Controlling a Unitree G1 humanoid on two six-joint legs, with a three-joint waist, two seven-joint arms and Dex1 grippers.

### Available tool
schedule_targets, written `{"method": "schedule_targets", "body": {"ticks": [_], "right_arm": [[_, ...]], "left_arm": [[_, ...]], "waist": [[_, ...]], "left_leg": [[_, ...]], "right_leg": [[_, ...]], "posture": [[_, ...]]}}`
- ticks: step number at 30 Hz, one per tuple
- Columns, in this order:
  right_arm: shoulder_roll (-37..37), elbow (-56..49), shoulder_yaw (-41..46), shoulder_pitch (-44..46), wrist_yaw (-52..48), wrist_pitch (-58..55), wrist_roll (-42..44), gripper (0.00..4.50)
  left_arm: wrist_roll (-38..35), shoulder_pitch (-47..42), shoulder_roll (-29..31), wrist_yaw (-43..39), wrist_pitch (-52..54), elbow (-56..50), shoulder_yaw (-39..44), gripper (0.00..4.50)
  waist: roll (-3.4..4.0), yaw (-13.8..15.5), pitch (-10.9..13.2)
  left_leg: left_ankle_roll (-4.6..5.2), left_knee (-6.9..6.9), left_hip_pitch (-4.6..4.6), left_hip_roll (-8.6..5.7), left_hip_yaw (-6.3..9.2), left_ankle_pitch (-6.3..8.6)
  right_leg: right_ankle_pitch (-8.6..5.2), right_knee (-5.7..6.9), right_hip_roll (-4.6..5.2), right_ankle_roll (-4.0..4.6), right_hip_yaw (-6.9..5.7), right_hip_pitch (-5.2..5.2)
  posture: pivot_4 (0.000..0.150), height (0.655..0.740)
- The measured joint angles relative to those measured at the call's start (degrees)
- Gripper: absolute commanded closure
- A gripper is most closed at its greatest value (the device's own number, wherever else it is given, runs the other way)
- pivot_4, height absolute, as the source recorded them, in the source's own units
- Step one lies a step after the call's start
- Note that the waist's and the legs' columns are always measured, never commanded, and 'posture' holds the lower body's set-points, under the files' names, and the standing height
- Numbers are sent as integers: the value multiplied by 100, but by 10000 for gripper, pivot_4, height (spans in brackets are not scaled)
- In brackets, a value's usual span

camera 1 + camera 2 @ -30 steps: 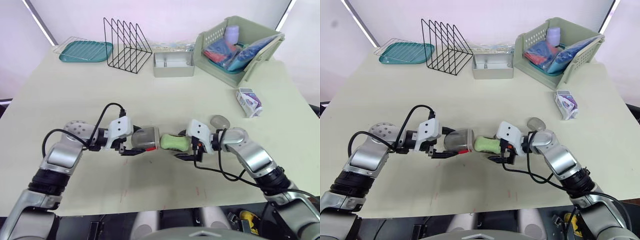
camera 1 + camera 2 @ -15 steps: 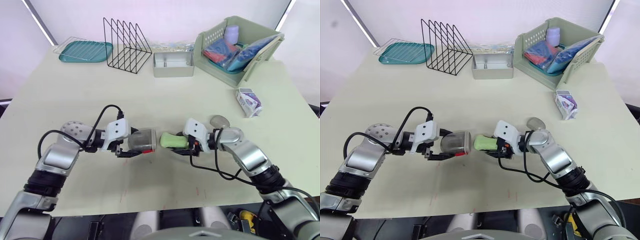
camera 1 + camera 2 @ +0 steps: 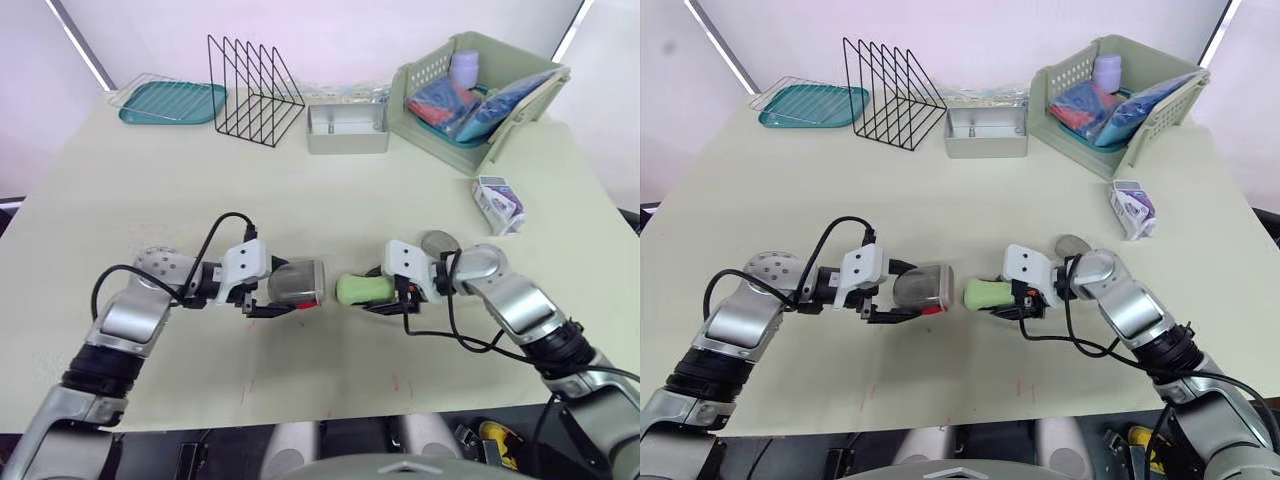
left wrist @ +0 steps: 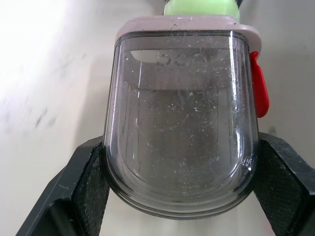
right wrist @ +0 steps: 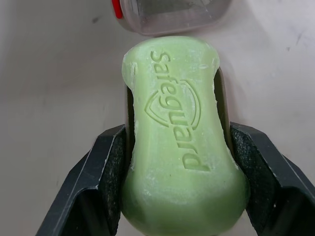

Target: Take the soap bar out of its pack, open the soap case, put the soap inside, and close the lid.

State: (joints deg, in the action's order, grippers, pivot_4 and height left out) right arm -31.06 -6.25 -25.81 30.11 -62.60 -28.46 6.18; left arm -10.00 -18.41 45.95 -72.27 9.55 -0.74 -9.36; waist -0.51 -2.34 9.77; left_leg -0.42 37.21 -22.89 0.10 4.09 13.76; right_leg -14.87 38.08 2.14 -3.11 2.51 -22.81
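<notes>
My right gripper [image 5: 179, 157] is clamped across the waist of the pale green embossed soap bar [image 3: 360, 289], low over the cream desk [image 3: 330, 190]. Just left of it, my left gripper [image 4: 182, 187] pinches the sides of the clear grey plastic soap case with a pink rim and red latch [image 3: 296, 284]. A small gap separates them. I judge the bar stiff but slick, the case light and rigid. There is open desk beyond, and the near edge is close.
</notes>
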Motion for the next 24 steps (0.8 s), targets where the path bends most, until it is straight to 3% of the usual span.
{"method": "schedule_targets", "body": {"ticks": [12,24], "right_arm": [[-30,-31,60,64,-84,-72,105,20212],[-153,-314,-86,380,-161,-850,79,20212]], "left_arm": [[215,-396,-288,-19,-149,250,-339,10126],[327,-643,-836,63,-235,364,-617,10126]], "waist": [[0,9,0],[-1,10,0]], "left_leg": [[0,1,-1,-1,1,0],[0,2,-3,-2,4,0]], "right_leg": [[0,0,0,0,-1,0],[0,0,0,0,-2,0]], "posture": [[1500,7400],[1500,7400]]}}
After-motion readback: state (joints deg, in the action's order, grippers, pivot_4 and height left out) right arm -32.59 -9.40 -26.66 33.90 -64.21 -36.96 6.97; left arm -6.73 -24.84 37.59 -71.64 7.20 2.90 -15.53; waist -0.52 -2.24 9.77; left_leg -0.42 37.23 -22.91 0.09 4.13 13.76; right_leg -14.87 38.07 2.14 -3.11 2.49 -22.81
